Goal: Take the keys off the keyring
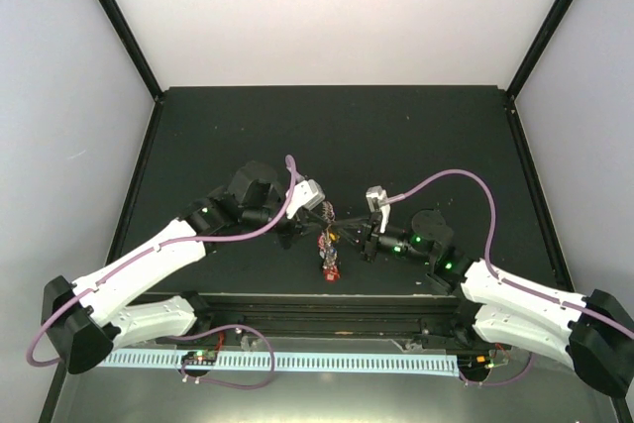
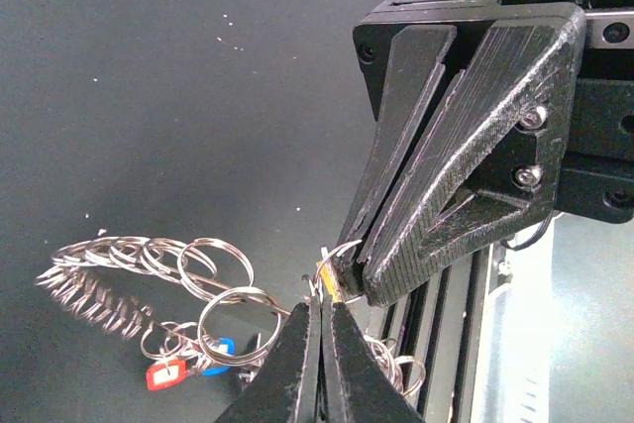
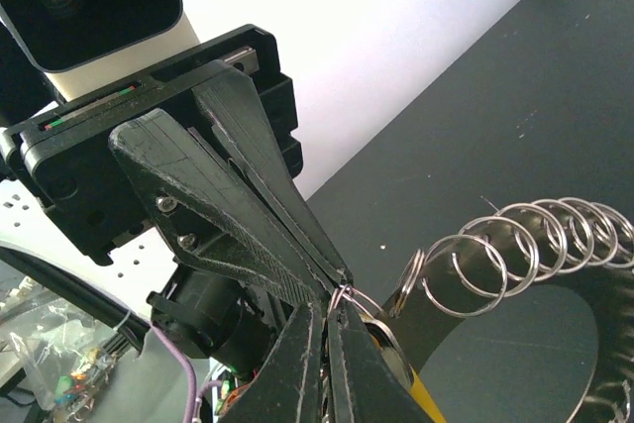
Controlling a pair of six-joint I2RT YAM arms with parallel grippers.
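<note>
Top external first: both arms reach in to the middle of the dark table [image 1: 297,126], and the left gripper [image 1: 331,221] and right gripper [image 1: 351,235] meet nearly tip to tip. The keys [image 1: 328,260] sit in a small reddish clump just below that meeting point, toward the near edge. From up here I can't tell if the bunch is resting on the table or dangling.

Left wrist cam: my own fingers at the bottom are pressed together, with no gap showing. The right gripper's fingers come down from the upper right, also closed, with its tip right at mine. There's a thin loop of the keyring [image 2: 339,253] poking out where the two tips meet, so both look clamped on that wire. Off to the left trails a string of linked rings [image 2: 149,260], with tight silver coils at its far end and a red-headed and a blue-headed key lower down.

Right wrist cam: same story mirrored. My fingers are closed at the bottom, the left gripper is closed above, and a bit of ring is pinched at the junction. The linked rings curl off to the right.
</note>
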